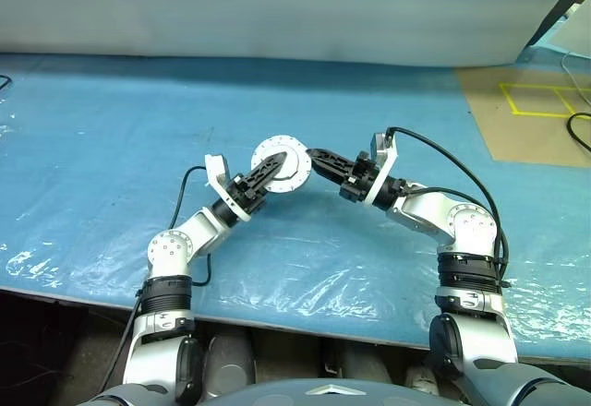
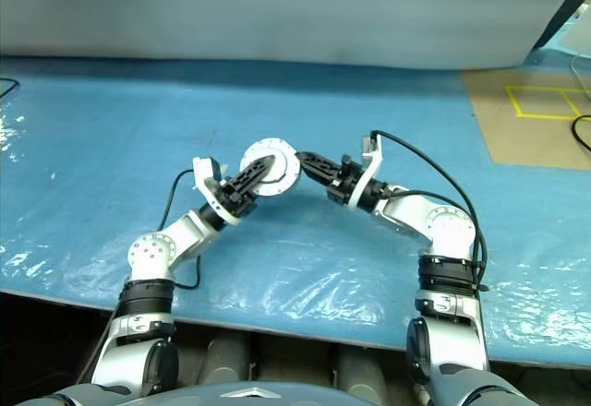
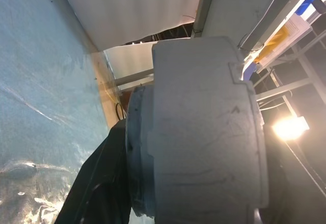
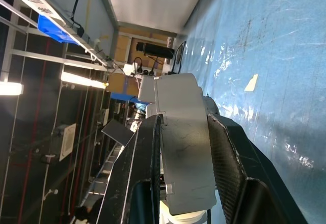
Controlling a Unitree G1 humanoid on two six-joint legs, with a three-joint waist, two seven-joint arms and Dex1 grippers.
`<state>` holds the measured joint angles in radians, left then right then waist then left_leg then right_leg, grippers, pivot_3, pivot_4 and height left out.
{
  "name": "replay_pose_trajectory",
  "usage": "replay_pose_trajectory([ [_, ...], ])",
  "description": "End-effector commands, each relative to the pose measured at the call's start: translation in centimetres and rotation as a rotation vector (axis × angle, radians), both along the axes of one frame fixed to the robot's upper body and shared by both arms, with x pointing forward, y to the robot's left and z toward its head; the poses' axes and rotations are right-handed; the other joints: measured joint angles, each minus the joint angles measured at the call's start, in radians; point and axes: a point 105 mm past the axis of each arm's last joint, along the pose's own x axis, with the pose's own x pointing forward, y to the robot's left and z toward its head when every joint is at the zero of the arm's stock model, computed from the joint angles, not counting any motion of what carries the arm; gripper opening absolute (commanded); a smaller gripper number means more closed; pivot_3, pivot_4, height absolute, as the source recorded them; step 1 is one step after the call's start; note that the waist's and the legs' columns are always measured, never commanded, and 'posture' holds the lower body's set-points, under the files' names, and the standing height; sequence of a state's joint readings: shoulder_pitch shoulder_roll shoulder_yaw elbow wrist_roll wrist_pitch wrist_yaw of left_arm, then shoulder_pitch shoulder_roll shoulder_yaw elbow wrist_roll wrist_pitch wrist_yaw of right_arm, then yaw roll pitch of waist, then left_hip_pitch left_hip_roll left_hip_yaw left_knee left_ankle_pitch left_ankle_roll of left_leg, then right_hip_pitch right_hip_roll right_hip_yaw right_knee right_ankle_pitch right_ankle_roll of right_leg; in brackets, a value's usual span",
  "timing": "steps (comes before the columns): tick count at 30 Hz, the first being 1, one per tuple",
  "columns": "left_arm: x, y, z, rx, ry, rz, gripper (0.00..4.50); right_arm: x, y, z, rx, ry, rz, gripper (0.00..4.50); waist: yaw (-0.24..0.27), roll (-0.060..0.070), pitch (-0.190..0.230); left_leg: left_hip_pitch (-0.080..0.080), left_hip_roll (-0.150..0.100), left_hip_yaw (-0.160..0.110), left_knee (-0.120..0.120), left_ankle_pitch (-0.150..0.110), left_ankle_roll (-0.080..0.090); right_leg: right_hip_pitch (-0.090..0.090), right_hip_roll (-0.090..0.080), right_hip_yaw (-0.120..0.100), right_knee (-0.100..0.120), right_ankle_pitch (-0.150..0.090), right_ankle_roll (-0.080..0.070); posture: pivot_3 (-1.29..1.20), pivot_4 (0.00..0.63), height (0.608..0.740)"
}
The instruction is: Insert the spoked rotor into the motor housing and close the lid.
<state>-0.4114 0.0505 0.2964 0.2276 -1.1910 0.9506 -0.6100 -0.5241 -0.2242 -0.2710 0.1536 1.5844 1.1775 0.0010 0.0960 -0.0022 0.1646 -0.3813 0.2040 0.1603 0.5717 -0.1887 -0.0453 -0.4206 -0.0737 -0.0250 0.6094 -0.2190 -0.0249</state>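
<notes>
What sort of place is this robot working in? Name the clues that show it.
Probably a workshop or lab: a worktable under blue plastic sheeting, metal shelving racks with strip lights, and yellow tape marks on a brown board.

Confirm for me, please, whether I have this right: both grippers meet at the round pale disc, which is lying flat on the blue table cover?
Not quite: the round pale disc is not lying on the blue table cover; it is held up in the air. The right gripper clamps its edge, as the right wrist view shows, and the left gripper meets it too.
</notes>
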Motion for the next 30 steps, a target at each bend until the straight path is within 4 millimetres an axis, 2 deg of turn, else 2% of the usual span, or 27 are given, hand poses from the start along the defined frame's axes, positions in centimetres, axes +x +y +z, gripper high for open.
replay_pose_trajectory([
  [1, -0.1, -0.6, 1.8, 0.012, -0.062, -0.018, 2.5, -1.0, 0.8, 2.3, 0.038, -0.116, 0.048, 1.15, 0.0, 0.0, 0.0, 0.0, 0.0, 0.0, 0.0, 0.0, 0.0, 0.0, 0.0, 0.0, 0.0, 0.0, 0.0, 0.0, 0.15, 0.74],
  [5, -0.3, -0.6, 1.8, 0.014, -0.061, -0.019, 2.5, -1.1, 0.8, 2.3, 0.025, -0.138, 0.048, 1.15, 0.0, 0.0, 0.0, 0.0, 0.0, 0.0, 0.0, 0.0, 0.0, 0.0, 0.0, 0.0, 0.0, 0.0, 0.0, 0.0, 0.15, 0.74],
  [7, -0.1, -0.5, 1.8, 0.019, -0.061, -0.008, 2.5, -0.6, 0.5, 2.6, 0.0, -0.191, -0.007, 1.15, 0.001, 0.0, 0.0, 0.0, 0.0, 0.0, 0.0, 0.0, 0.0, 0.0, 0.0, 0.0, 0.0, 0.0, 0.0, 0.0, 0.15, 0.74],
  [8, 0.0, -0.4, 1.8, 0.019, -0.06, 0.001, 2.5, -0.4, 0.4, 2.5, -0.005, -0.196, -0.023, 1.76, 0.0, 0.0, 0.0, 0.0, 0.0, 0.0, 0.0, 0.0, 0.0, 0.0, 0.0, 0.0, 0.0, 0.0, 0.0, 0.0, 0.15, 0.74],
  [12, 0.2, -0.2, 2.2, 0.013, -0.065, 0.021, 2.5, -0.1, 0.4, 1.8, 0.031, -0.12, -0.015, 2.96, 0.0, 0.0, 0.0, 0.0, 0.0, -0.001, 0.0, 0.0, 0.0, 0.0, 0.0, 0.0, 0.0, 0.0, 0.0, 0.0, 0.15, 0.74],
  [15, 0.5, 0.3, 2.4, 0.002, -0.069, 0.041, 2.5, 0.0, 0.3, 1.5, 0.039, -0.092, -0.013, 2.96, 0.0, 0.0, 0.0, 0.0, 0.0, -0.001, 0.0, 0.0, 0.0, 0.0, 0.0, 0.0, 0.0, 0.0, 0.0, 0.0, 0.15, 0.74],
  [17, 0.9, 1.0, 3.4, -0.015, -0.09, 0.079, 2.5, 0.1, 0.3, 1.3, 0.032, -0.082, -0.015, 2.96, 0.0, 0.0, 0.0, 0.0, 0.0, -0.001, 0.0, 0.0, 0.0, 0.0, 0.0, 0.0, 0.0, 0.0, 0.0, 0.0, 0.15, 0.74],
  [21, 2.5, 4.1, 5.1, -0.007, -0.146, 0.274, 2.5, 0.3, 0.1, 0.8, 0.005, -0.065, -0.027, 2.96, -0.002, 0.0, 0.0, 0.0, 0.0, -0.001, 0.0, 0.0, 0.0, 0.0, 0.0, 0.0, 0.0, 0.0, 0.0, 0.0, 0.15, 0.74],
  [24, 4.2, 8.3, 5.6, 0.045, -0.161, 0.508, 2.5, 0.3, 0.3, 0.4, -0.004, -0.059, -0.025, 2.96, -0.003, 0.0, 0.0, 0.0, 0.0, -0.001, 0.0, 0.0, 0.0, 0.0, 0.0, 0.0, 0.0, 0.0, 0.0, 0.0, 0.15, 0.74],
  [30, 6.0, 14.5, 2.9, 0.259, -0.092, 0.776, 2.5, 0.7, 0.5, 0.2, -0.022, -0.064, -0.028, 2.96, -0.001, 0.0, 0.0, -0.001, -0.001, -0.002, 0.0, 0.0, 0.0, 0.0, 0.0, -0.001, -0.001, 0.0, 0.0, 0.0, 0.15, 0.74],
])
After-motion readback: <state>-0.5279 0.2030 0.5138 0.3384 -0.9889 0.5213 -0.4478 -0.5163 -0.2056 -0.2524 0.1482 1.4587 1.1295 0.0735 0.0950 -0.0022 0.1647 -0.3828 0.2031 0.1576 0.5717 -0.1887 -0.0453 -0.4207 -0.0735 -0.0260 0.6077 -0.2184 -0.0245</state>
